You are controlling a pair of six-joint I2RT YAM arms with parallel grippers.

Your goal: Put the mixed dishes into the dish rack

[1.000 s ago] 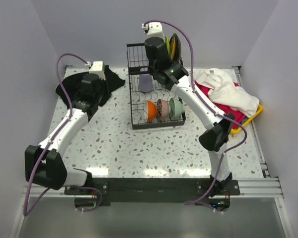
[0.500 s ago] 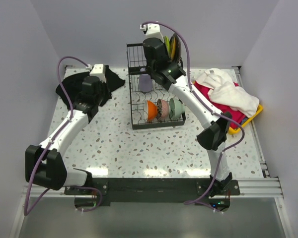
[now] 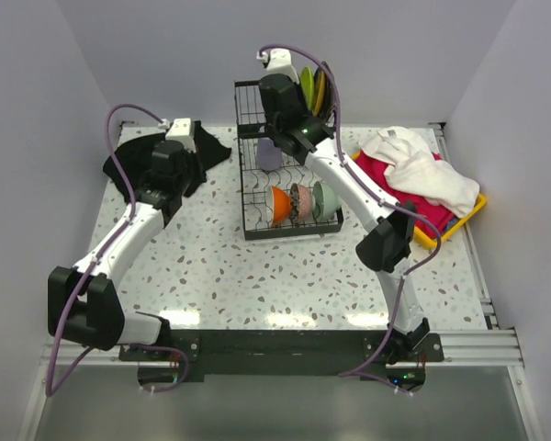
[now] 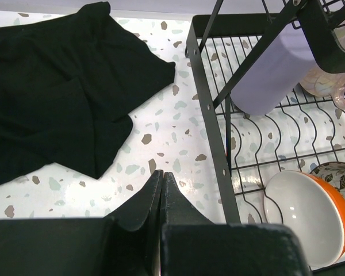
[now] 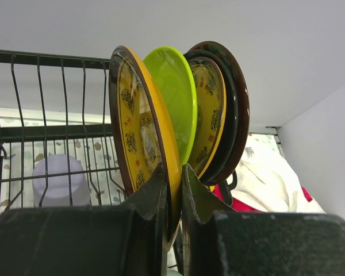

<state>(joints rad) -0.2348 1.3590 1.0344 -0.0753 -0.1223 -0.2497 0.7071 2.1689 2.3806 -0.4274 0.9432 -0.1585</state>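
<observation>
Over the dish rack [image 3: 248, 225], from above, the right arm [image 3: 349, 184] is reaching into the raised basket.
Left wrist: the left gripper [image 4: 162, 175] is hanging closed, empty, beside the rack. Right wrist: the right gripper [image 5: 173, 172] is pinching a yellow plate [image 5: 135, 115] by its rim, upright just beside the lime green plate [image 5: 175, 98] (tight gap), so easing straight down before releasing looks wisest.

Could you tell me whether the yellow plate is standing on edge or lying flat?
On edge: the yellow plate stands upright, its lower rim between the right fingers, beside the lime green plate.
</observation>
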